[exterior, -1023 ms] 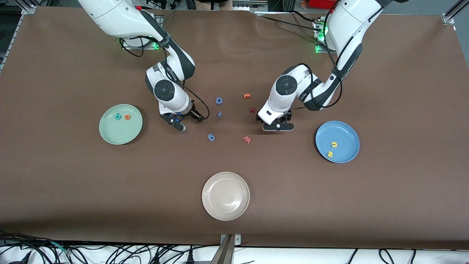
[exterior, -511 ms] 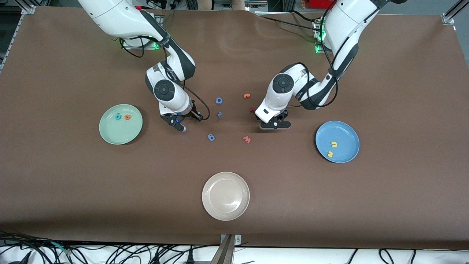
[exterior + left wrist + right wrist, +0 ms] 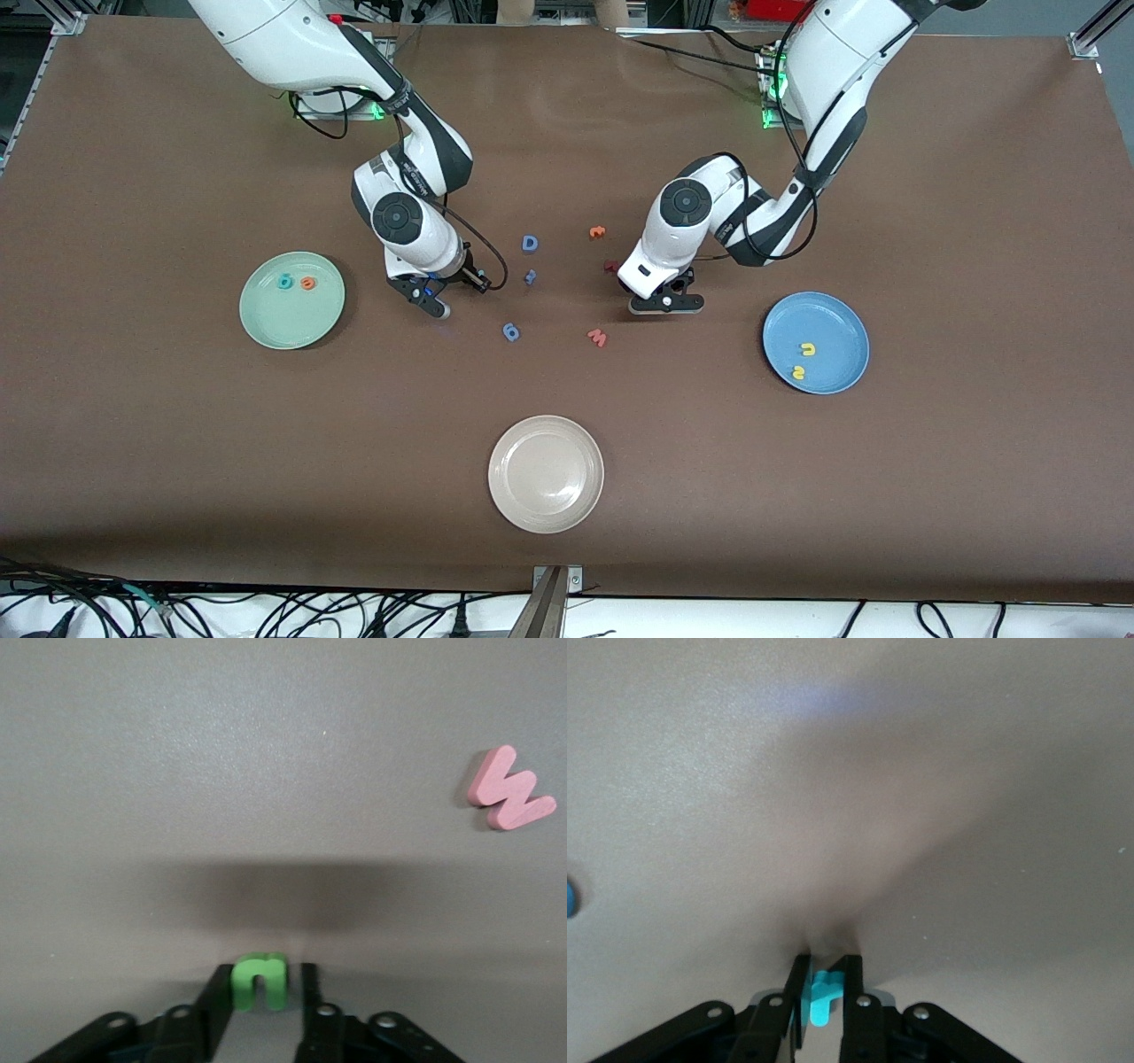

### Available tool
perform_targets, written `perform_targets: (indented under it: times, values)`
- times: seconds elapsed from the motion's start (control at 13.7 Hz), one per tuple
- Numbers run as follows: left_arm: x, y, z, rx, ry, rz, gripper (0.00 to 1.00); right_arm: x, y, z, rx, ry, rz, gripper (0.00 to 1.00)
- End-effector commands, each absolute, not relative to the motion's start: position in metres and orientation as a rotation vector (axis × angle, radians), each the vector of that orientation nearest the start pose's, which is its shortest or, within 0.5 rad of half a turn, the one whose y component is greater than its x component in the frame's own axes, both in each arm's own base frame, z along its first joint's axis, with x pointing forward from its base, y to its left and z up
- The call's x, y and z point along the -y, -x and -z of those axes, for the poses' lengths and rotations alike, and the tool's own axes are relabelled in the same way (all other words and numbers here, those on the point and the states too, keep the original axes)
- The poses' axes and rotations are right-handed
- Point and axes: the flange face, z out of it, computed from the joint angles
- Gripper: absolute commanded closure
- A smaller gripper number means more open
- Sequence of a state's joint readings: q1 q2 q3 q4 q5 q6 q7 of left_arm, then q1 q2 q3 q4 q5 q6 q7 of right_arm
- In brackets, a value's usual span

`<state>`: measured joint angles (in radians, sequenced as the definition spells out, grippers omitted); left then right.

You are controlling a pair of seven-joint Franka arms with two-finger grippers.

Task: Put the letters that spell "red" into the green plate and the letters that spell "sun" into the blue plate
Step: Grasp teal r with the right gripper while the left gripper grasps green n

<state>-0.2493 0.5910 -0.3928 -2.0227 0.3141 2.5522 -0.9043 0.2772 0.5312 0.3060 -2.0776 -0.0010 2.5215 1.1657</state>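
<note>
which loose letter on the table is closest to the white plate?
The pink "w": of the loose letters, it lies nearest the front camera, just above the cream-white plate.

Table (image 3: 930, 496): matt brown covering, finely grained. Green "n" (image 3: 259, 981) and pink "w" (image 3: 511, 801): matt foam. Cream plate (image 3: 546, 473): smooth, glossy. End effector fingers (image 3: 217, 1001): black, semi-gloss plastic.
</note>
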Motion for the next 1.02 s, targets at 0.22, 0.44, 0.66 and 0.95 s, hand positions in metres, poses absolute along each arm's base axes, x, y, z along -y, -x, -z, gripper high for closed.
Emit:
perform_targets:
  times: [0.22, 0.44, 0.66, 0.95]
  values:
    - [0.359, -0.476, -0.165, 0.097, 3.162, -0.029, 0.95, -0.319, -0.531, -0.233, -0.975, 3.021, -0.408, 1.00]
    - [0.348, -0.499, -0.189, 0.126, 3.131, -0.011, 0.96, -0.291, -0.560, -0.263, -0.931, 3.061, -0.478, 1.00]
    - [0.306, -0.536, -0.220, 0.096, 3.054, -0.110, 0.99, -0.226, -0.587, -0.286, -0.779, 3.092, -0.595, 1.00]
    - [0.237, -0.584, -0.257, -0.014, 3.024, -0.309, 0.99, -0.114, -0.609, -0.287, -0.530, 3.110, -0.658, 1.00]
